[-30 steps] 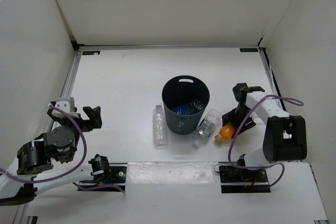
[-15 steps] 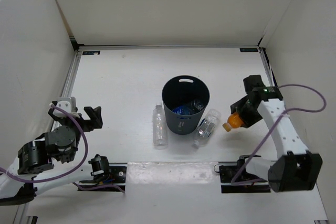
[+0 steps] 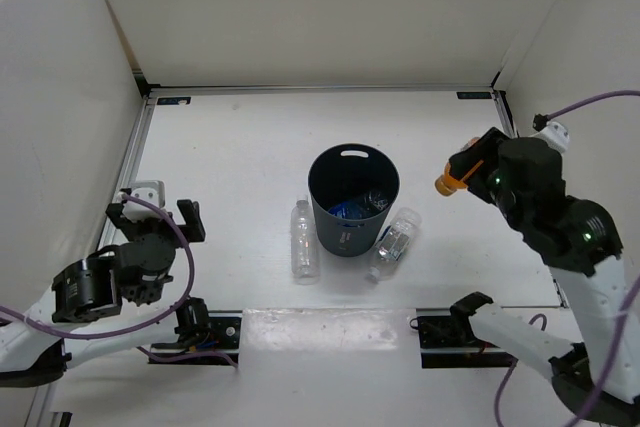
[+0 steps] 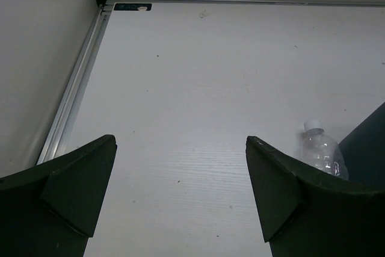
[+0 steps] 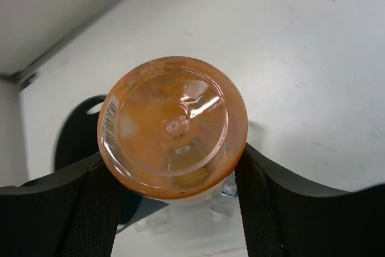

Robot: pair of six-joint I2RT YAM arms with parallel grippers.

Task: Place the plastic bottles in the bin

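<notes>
Bin (image 3: 345, 234) holds blue-label bottle (image 3: 350, 210); right gripper (image 5: 171, 159) clamps orange bottle (image 5: 173, 126).

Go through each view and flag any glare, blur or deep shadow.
Top external: flat, even light; only the bin's inside is dark. Right wrist: white glare streaks on the base of the orange bottle, which fills only the middle of the frame; the table behind looks soft. Left wrist: the near fingers are dark, featureless shapes; the table is evenly lit and sharp.
</notes>
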